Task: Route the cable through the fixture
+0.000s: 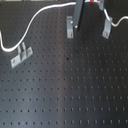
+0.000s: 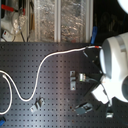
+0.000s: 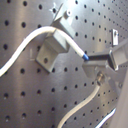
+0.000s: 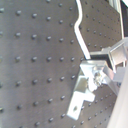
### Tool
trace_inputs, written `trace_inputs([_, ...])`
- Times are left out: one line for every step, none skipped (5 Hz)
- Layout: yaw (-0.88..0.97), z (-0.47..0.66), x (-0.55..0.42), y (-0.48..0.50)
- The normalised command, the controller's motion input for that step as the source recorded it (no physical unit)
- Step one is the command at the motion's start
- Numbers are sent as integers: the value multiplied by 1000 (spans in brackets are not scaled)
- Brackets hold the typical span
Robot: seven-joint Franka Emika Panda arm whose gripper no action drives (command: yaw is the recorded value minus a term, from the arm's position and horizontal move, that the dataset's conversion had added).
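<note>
The white cable [image 1: 33, 21] runs from the first exterior view's left edge up to the gripper [image 1: 77, 24] at the top middle. In the second exterior view the cable [image 2: 44, 62] loops across the board, and its red band [image 2: 93, 46] lies beside the white arm. In the first wrist view the cable [image 3: 25, 42] passes a metal fixture [image 3: 52, 44] and ends at a fingertip [image 3: 96, 58], which looks shut on it. The second wrist view shows the cable [image 4: 78, 30] coming down to a bracket [image 4: 82, 92]. The gripper hangs near the right fixture.
The black perforated board [image 1: 75, 90] also carries a fixture at the left [image 1: 21, 55] and one in the middle. A white line [image 1: 118, 21] runs past the right one. The arm's white body [image 2: 116, 65] covers the second exterior view's right. Shelves with clutter [image 2: 55, 20] stand behind.
</note>
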Motion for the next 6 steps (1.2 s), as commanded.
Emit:
trace_inputs([0, -1, 30, -67])
trace_inputs([-29, 112, -49, 50])
trace_inputs([-6, 207, -38, 156])
trace_inputs([0, 288, -142, 210])
trace_inputs([0, 138, -123, 151])
trace_inputs([0, 6, 67, 123])
